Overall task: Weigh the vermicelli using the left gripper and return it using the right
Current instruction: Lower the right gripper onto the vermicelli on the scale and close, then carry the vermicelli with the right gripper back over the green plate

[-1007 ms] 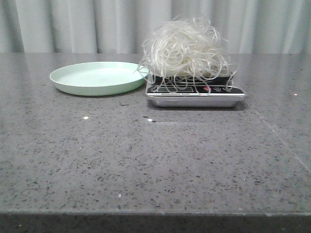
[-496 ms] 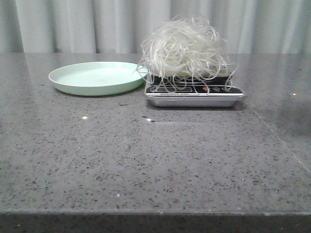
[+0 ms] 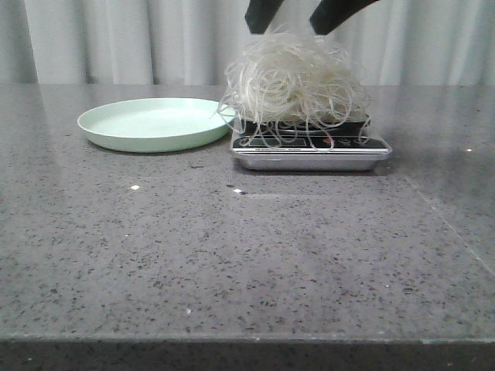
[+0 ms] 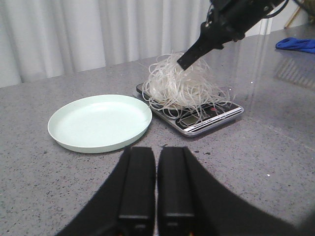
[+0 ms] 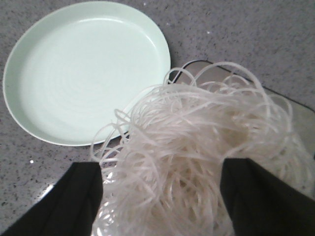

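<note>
The vermicelli (image 3: 294, 77), a fluffy nest of thin white strands, rests on a small kitchen scale (image 3: 311, 148) right of the empty pale green plate (image 3: 151, 122). My right gripper (image 3: 288, 27) hangs open just above the nest, one finger on each side of its top. In the right wrist view the vermicelli (image 5: 197, 147) fills the gap of the right gripper (image 5: 160, 172), with the plate (image 5: 83, 69) beyond. My left gripper (image 4: 156, 152) is shut and empty, low over the table, back from the plate (image 4: 98, 120) and the scale (image 4: 206, 118). The noodles (image 4: 179, 86) sit under the right arm.
The grey speckled tabletop (image 3: 232, 255) carries a few small white crumbs (image 3: 135, 187) in front of the plate. A pale curtain (image 3: 116, 39) closes the back. A blue cloth (image 4: 298, 45) lies far off at the table's edge.
My right gripper has come down into view above the vermicelli; it was absent from both earlier frames. The noodles, scale and plate have stayed put.
</note>
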`<state>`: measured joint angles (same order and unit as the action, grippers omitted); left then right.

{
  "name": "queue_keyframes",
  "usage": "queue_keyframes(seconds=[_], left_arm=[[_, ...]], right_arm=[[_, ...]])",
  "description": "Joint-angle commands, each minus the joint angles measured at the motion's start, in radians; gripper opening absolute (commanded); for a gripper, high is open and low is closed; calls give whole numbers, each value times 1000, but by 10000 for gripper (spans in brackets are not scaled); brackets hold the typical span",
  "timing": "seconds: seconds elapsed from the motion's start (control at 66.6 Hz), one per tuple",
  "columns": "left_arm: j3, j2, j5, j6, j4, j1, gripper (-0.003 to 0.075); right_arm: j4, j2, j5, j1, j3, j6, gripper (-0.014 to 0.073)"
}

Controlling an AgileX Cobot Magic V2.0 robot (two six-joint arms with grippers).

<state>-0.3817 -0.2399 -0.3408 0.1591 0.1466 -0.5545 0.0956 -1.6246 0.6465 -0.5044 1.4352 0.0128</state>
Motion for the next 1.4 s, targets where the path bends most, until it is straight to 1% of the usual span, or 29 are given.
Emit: queue_keyframes(seconds=[0.0, 0.165, 0.195, 0.225, 0.24, 0.255, 0.27, 0.285, 0.315, 0.361, 0.391, 0.436, 0.466, 0.586, 0.691, 0.781, 0.962, 1.067, 1.112, 1.142, 1.157, 1.172, 1.187, 1.202, 1.292, 1.382], left_arm=[[-25, -11, 79, 0, 13, 1, 145], [-25, -11, 77, 0, 13, 1, 145], [-25, -11, 77, 0, 13, 1, 145], [-25, -11, 77, 0, 13, 1, 145], [-25, -11, 77, 0, 13, 1, 145], [-25, -11, 77, 0, 13, 1, 145], [-25, -11, 77, 0, 13, 1, 145], [-25, -11, 77, 0, 13, 1, 145], [-25, -11, 77, 0, 13, 1, 145], [-25, -11, 77, 0, 13, 1, 145], [-25, -11, 77, 0, 13, 1, 145], [-25, -11, 77, 0, 13, 1, 145], [-25, -11, 77, 0, 13, 1, 145], [-25, -11, 77, 0, 13, 1, 145], [-25, -11, 77, 0, 13, 1, 145], [-25, -11, 77, 0, 13, 1, 145], [-25, -11, 77, 0, 13, 1, 145], [-25, -11, 77, 0, 13, 1, 145], [-25, -11, 77, 0, 13, 1, 145], [-25, -11, 77, 0, 13, 1, 145], [-25, -11, 77, 0, 13, 1, 145], [-25, -11, 77, 0, 13, 1, 145], [-25, -11, 77, 0, 13, 1, 145], [-25, -11, 77, 0, 13, 1, 145], [-25, -11, 77, 0, 13, 1, 145], [-25, -11, 77, 0, 13, 1, 145]], right_arm=[[-33, -51, 39, 1, 105, -4, 598], [-103, -150, 190, 1, 173, -4, 592], [-110, -162, 216, 1, 180, -4, 581], [-116, -174, 244, 1, 188, -4, 549], [-119, -182, 260, 1, 192, -4, 519], [-119, -185, 265, 1, 192, -4, 507], [-121, -189, 277, 1, 196, -4, 463], [-122, -190, 282, 1, 199, -4, 446], [-123, -197, 297, 1, 204, -4, 346], [-123, -198, 305, 1, 210, -4, 155], [-123, -198, 305, 1, 219, -4, 119], [-122, -198, 305, 1, 230, -4, 161], [-117, -198, 306, 0, 250, -4, 173], [-101, -197, 315, -10, 347, -4, 134], [-81, -197, 307, -40, 460, -4, 133], [-63, -200, 249, -77, 535, -4, 133], [-43, -260, 104, -134, 617, -4, 133], [-2, -330, 63, -143, 647, -4, 139], [16, -358, 61, -144, 656, -4, 160], [17, -375, 67, -144, 660, -4, 187], [18, -389, 73, -144, 662, -4, 224], [18, -392, 75, -144, 662, -4, 234], [18, -398, 80, -144, 663, -4, 271], [18, -402, 84, -144, 663, -4, 284], [14, -421, 119, -142, 663, -4, 482], [14, -419, 148, -138, 669, -4, 605]])
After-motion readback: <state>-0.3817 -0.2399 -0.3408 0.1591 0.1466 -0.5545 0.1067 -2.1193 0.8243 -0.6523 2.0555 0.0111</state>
